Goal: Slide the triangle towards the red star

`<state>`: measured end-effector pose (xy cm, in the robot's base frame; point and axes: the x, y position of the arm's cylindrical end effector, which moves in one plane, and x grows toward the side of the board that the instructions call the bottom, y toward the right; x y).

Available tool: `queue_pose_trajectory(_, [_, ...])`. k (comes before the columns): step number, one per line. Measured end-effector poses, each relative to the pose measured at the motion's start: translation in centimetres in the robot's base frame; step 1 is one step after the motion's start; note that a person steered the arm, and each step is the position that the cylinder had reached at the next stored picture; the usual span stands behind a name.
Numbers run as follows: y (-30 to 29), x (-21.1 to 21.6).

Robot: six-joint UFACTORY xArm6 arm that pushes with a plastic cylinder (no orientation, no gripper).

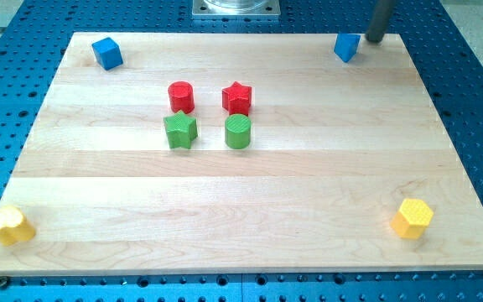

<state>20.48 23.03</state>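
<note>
I am working in a robotics lab — a pale wooden board (250, 193) is lying on a blue perforated bench (476, 101) whose regular holes are showing along every edge of the frame. A metal mounting plate (236, 8) is sitting at the top centre — test-rig hardware, nothing domestic.

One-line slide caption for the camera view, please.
My tip sits right of the blue triangle, far from the red star.
</note>
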Motion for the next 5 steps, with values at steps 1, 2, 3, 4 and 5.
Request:
queue_pose_trajectory(1, [-4.9,2.0])
queue_pose_trajectory(2, [-7.6,6.0])
queue_pose_trajectory(3, [-6.8,5.8])
queue_pose_trajectory(4, [-2.8,2.1])
queue_pose_trajectory(5, [-2.1,5.7])
